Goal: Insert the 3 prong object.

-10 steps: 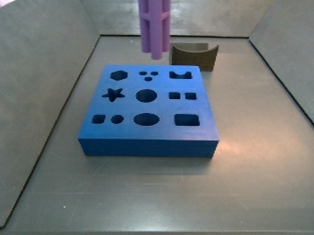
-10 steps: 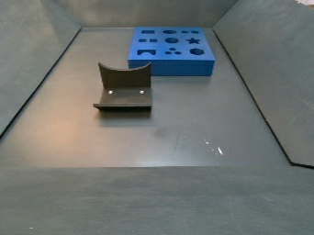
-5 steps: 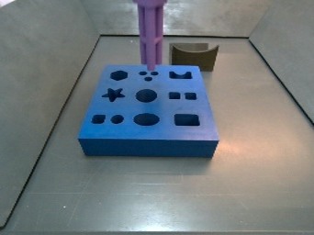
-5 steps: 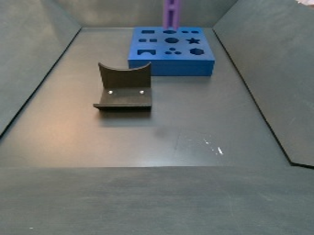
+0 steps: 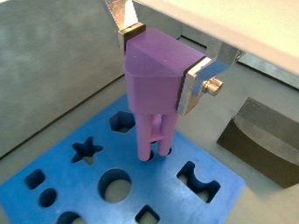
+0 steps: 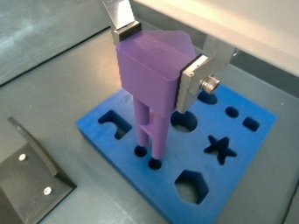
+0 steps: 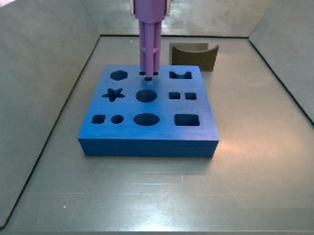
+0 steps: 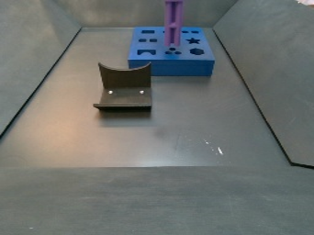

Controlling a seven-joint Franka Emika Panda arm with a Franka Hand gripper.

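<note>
My gripper point(image 5: 159, 58) is shut on the 3 prong object point(image 5: 156, 83), a lilac piece with long round rods, held upright. It shows in both wrist views point(image 6: 153, 87) and both side views point(image 7: 149, 41) point(image 8: 174, 23). Its rod tips hover just above the blue block point(image 7: 147, 108) at the small three-hole cluster near the block's far edge. The silver fingers point(image 6: 194, 77) press the piece's flat head from two sides. The blue block point(image 8: 172, 53) has several shaped holes.
A dark olive curved block point(image 7: 196, 56) stands behind the blue block in a side view and on the grey floor point(image 8: 124, 88) in the other side view; it also shows in a wrist view point(image 5: 264, 140). Grey walls enclose the floor.
The gripper has lowered the 3 prong object and moved it a little to the side; its rod tips are now just above the three small holes.
</note>
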